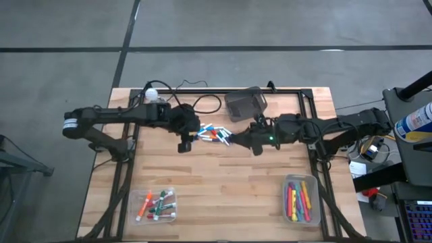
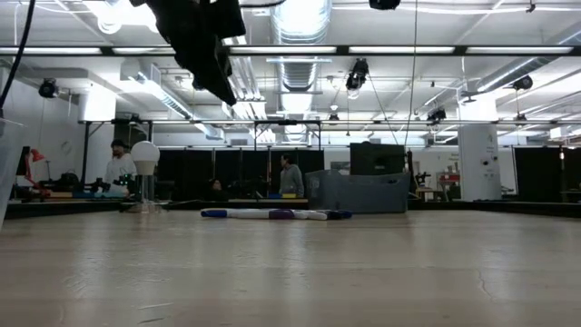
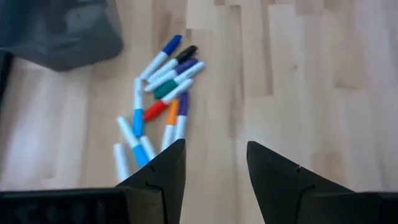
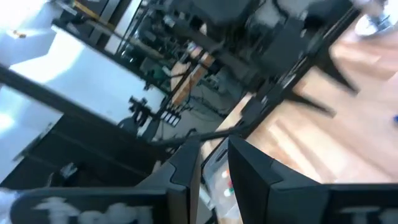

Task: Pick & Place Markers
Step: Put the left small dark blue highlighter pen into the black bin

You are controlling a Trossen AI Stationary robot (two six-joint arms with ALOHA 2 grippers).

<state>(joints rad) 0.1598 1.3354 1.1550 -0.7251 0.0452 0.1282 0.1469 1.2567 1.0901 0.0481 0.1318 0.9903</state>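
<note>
Pale wooden plank table top [image 1: 223, 175] w/ black metal frame round the edges; grey concrete floor [image 1: 270, 27] w/ dark seam lines beyond it.
Dark smoky translucent bin [image 1: 246, 104], far centre of table; also seen in left wrist view [image 3: 59, 31] and low view [image 2: 363, 193].
Clear plastic tray [image 1: 154, 206], near-left corner; second clear plastic tray [image 1: 301, 200], near-right corner.
Small white round-topped object [image 1: 152, 94] at far-left edge, black cables [image 1: 202, 102] looped beside it; low view shows it as white globe on a stem [image 2: 144, 154].
Room behind: two people [image 2: 289, 177] standing well back; ceiling ducts, strip lights.
</note>
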